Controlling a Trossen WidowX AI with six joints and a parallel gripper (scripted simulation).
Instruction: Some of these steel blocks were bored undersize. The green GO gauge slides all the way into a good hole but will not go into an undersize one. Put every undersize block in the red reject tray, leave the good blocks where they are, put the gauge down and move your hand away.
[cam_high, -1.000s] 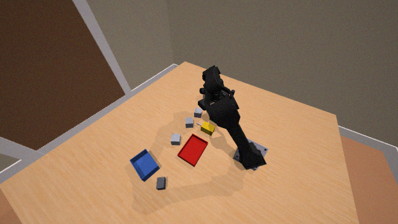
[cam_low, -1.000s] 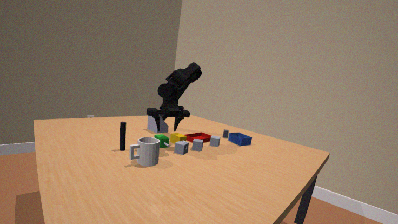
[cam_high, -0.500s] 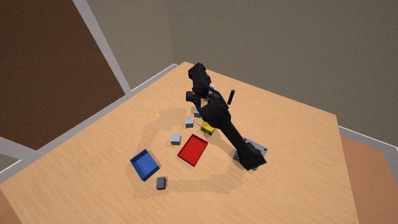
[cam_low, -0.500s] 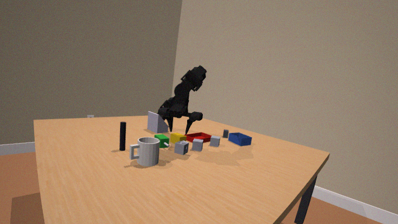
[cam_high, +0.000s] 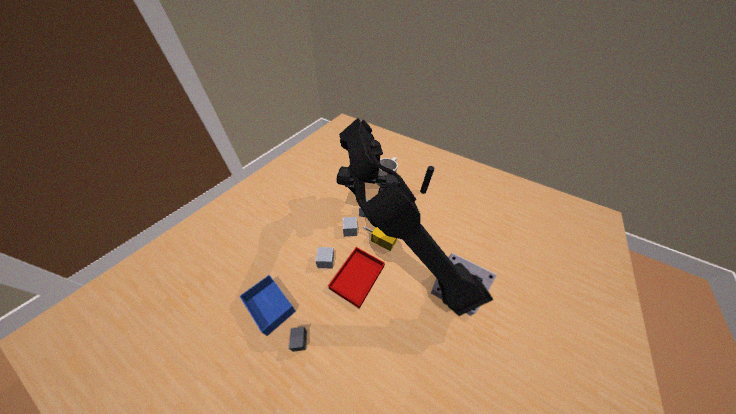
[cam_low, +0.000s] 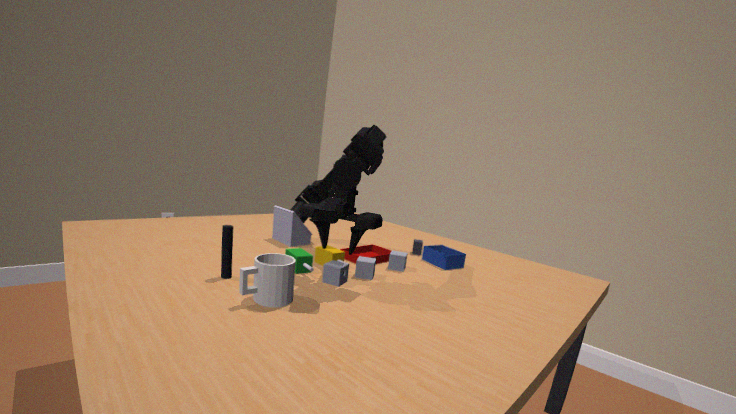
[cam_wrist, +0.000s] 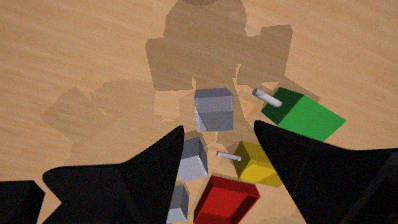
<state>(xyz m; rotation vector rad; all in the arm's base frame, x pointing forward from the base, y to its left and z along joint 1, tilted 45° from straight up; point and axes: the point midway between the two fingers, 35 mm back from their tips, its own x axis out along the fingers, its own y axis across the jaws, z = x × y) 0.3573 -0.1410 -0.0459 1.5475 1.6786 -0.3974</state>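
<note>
Beige walls (cam_high: 488, 77) (cam_low: 488, 128) — wooden table (cam_high: 540, 334) (cam_low: 308, 360) (cam_wrist: 60, 30) — white skirting (cam_high: 674, 252) (cam_low: 633, 365).

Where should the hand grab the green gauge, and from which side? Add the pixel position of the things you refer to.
By the green body of the gauge (cam_low: 299, 261) (cam_wrist: 311, 119), I'd say, coming from above with a finger on each long side. It lies flat, its top is exposed, and the body is blocky with straight sides. The thin pin (cam_low: 307, 267) (cam_wrist: 267, 98) sticks out of one end, so it's best left free for the holes.

Gripper (cam_low: 337, 251) (cam_wrist: 218, 127) open, pointing down.
</note>
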